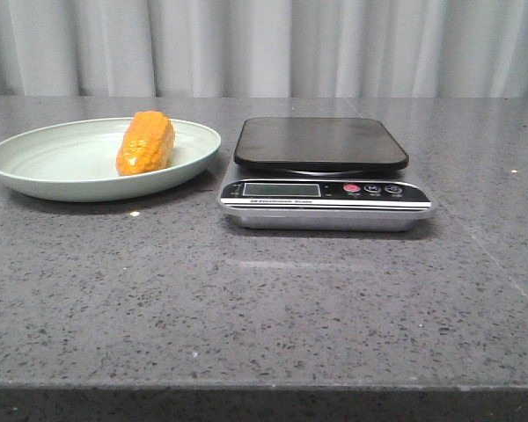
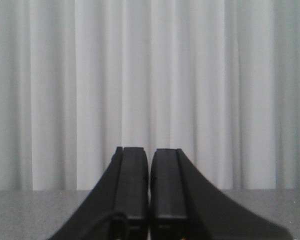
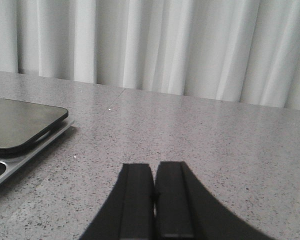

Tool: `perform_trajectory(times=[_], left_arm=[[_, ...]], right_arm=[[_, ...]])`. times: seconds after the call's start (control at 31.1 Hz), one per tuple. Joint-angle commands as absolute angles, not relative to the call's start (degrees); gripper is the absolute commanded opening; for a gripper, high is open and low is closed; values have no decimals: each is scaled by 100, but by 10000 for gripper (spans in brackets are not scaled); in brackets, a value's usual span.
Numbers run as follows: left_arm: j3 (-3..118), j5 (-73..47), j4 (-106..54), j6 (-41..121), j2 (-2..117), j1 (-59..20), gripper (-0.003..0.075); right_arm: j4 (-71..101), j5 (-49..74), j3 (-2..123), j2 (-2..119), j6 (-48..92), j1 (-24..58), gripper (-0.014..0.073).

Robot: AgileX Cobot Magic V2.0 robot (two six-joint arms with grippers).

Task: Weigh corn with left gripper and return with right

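Corn [image 1: 145, 142] lies on its side in a pale green plate [image 1: 35, 176], toward the plate's right half, its narrower end pointing to the far edge of the bench [image 1: 264, 308]. That is the front view, where the plate sits at the bench's left edge, and just beside it, near the middle, stands a kitchen scale [image 1: 326, 180] with a black weighing platform [image 1: 321, 141] carrying nothing. The scale's silver front holds a blank grey display [image 1: 282, 189], a red button [image 1: 351, 188] and two dark buttons to its right. A line of print runs under the display (it seems to read "Electronic Scale", though it is too small to be sure). Pleated white curtain [image 1: 264, 44] hangs behind the far edge. Neither arm shows in this view.

In the left wrist view, the left gripper [image 2: 150, 190] faces the curtain [image 2: 150, 75] over a strip of grey bench, its two black fingers [image 2: 132, 185] pressed almost together with only a thin slit between them and nothing held.

In the right wrist view, the right gripper [image 3: 154, 200] hangs low over the speckled bench [image 3: 215, 150], its fingers [image 3: 137, 200] likewise drawn together around nothing. A corner of the scale [image 3: 20, 130] shows at one side, well apart from the fingertips, with the curtain [image 3: 165, 40] beyond.
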State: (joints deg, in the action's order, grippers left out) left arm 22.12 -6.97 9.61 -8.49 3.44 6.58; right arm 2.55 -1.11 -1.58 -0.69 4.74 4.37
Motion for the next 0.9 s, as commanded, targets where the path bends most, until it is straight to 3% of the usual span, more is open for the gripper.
perform_trajectory(times=[0.0,0.16,0.74,0.87], left_arm=[[3087,-1755,857,-936,1045,479,127],[3711,-3118,616,-936,1918,131,127],[4335,-2980,-99,-936,3540,-285,132],[4656,-3276,-163,-924,3974,-285,213]], right_arm=[[187,-612,-112,-155,506,441,165],[187,-612,-112,-155,506,441,165],[187,-612,-112,-155,506,441,165],[187,-612,-112,-155,506,441,165]])
